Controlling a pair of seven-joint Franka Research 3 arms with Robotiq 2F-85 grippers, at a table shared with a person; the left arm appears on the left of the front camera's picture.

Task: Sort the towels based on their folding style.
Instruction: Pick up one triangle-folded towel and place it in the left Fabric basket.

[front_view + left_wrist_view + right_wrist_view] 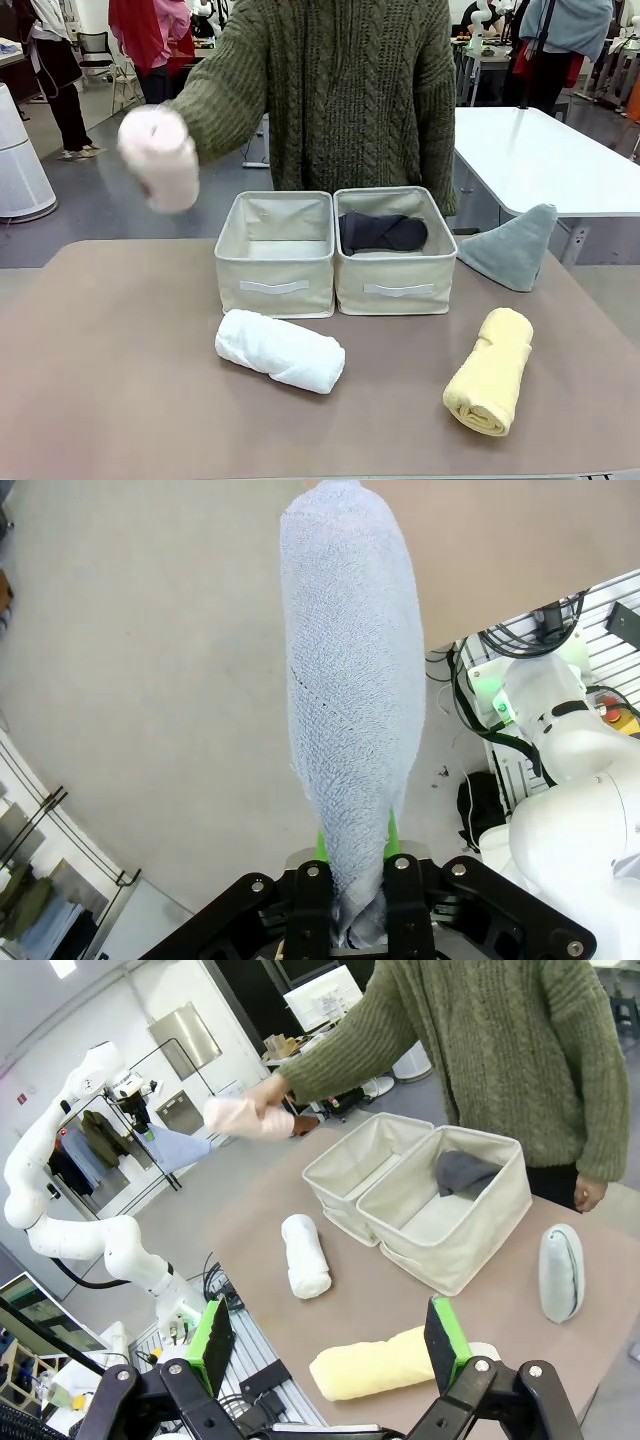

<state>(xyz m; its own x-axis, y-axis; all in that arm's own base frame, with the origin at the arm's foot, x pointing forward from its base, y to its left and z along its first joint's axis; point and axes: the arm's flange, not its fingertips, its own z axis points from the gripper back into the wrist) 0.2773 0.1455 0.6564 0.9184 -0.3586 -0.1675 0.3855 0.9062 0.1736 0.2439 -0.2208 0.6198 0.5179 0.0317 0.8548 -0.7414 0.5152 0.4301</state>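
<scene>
One light blue terry cone towel [350, 680], pinched in left gripper [358, 842] (right gripper [328, 1332] spread wide), likely goes into the empty beige fabric bin [250, 265].

Front camera faces bins [275, 285] across the table [120, 380]; right wrist camera overlooks them; left wrist camera hugs a blue towel [350, 700].

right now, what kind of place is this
Probably a robotics lab: a white robot arm, a white work table behind the person, and towels staged by beige bins on the brown table.
</scene>
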